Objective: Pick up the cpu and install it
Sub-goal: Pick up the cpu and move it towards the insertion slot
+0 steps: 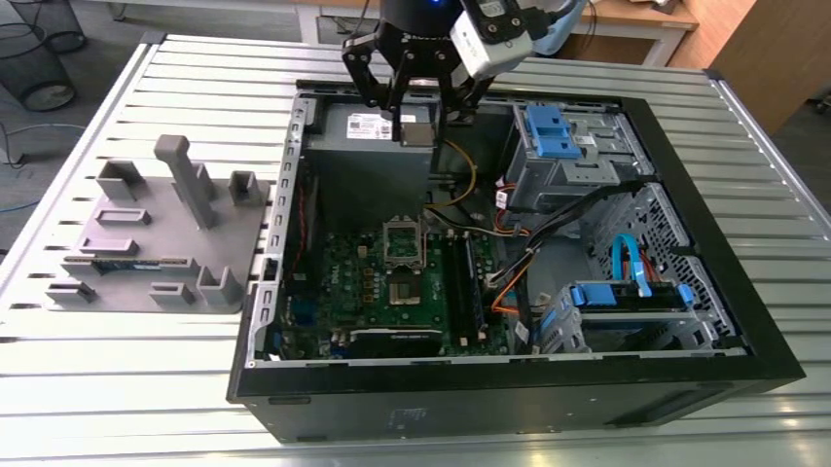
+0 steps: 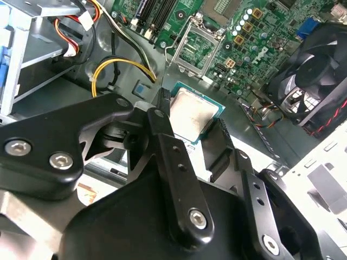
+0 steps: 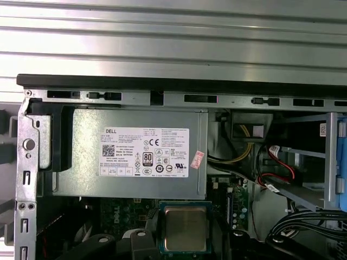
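CPU (image 1: pixel 415 132) is clamped between the two fingers of the tool (image 1: pixel 418 121), which close on opposite edges of the chip. The chip hangs in the air with its silver top uncovered, touching nothing but the fingers (image 2: pixel 168 143). In both wrist views the CPU (image 2: pixel 195 112) (image 3: pixel 185 228) sits square between the tool tips (image 2: pixel 191 117) (image 3: pixel 187 239), metal face toward the cameras.

Well to the exterior view's left of the tool, a grey tray (image 1: pixel 156 233) with upright posts rests on the slatted tabletop (image 1: pixel 130 389). Just beside the tray stands the open computer case (image 1: pixel 520 389), over whose far end the tool hangs. Directly beneath the tool is the grey power supply (image 1: pixel 370 146), and the CPU is apart from it. Below the tool, on the green motherboard (image 1: pixel 344 263), lies the socket (image 1: pixel 407 287), well apart from the chip. To the exterior view's right of the tool is a drive cage with blue latches (image 1: pixel 559 136).
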Robot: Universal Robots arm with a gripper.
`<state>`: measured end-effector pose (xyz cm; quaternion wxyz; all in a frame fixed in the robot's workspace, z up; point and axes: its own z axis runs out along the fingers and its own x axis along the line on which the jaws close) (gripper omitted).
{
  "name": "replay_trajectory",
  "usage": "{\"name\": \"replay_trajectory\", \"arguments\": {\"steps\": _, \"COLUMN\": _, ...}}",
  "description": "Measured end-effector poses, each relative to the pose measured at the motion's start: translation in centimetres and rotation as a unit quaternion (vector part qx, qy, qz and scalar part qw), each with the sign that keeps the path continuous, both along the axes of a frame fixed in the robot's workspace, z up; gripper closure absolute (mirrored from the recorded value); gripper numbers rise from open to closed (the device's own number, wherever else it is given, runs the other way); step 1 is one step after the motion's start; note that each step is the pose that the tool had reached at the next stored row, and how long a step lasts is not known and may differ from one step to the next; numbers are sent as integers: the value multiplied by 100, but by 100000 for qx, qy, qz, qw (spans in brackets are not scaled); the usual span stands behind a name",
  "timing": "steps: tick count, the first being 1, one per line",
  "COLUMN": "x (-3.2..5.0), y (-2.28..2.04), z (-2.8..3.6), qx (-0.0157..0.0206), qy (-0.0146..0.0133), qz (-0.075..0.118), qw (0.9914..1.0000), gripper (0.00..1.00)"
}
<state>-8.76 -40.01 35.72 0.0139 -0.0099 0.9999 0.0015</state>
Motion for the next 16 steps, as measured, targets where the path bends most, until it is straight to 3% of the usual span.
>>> {"name": "replay_trajectory", "arguments": {"steps": 7, "x": 1, "y": -16, "z": 0, "qx": 4, "qy": -1, "qz": 4, "qw": 100000, "gripper": 53}}
{"name": "replay_trajectory", "arguments": {"steps": 16, "x": 0, "y": -104, "z": 0, "qx": -2, "qy": 2, "qz": -2, "qw": 100000, "gripper": 53}}
